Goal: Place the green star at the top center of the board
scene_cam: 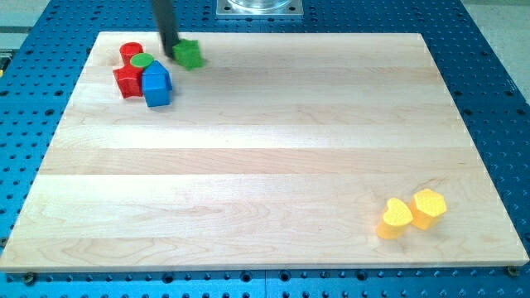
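Note:
The green star [189,54] lies near the view's top left of the wooden board [273,157], left of the top center. My tip [170,53] stands right at the star's left side, touching or nearly touching it. The dark rod rises from there out of the view's top.
A cluster sits just left of and below the tip: a red cylinder [131,53], a green cylinder [142,60], a red block [127,82] and a blue block [156,85]. A yellow heart [395,218] and a yellow hexagon block [428,207] lie at the bottom right. A metal mount [259,7] is above the board.

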Controlling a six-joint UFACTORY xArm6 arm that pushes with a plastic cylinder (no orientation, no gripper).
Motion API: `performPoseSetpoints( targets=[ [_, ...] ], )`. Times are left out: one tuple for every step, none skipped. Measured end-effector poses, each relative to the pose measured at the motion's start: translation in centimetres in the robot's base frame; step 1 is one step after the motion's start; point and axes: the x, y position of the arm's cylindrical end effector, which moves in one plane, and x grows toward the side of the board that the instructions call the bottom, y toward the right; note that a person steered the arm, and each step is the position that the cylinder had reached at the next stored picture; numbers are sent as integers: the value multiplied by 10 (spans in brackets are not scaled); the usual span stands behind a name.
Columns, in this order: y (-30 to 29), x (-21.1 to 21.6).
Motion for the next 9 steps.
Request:
performPoseSetpoints(
  targets=[
    [67,5],
    [9,6],
    [20,33],
    [68,34],
    [97,38],
    [60,79],
    [113,80],
    [153,59],
    [145,20]
  ],
)
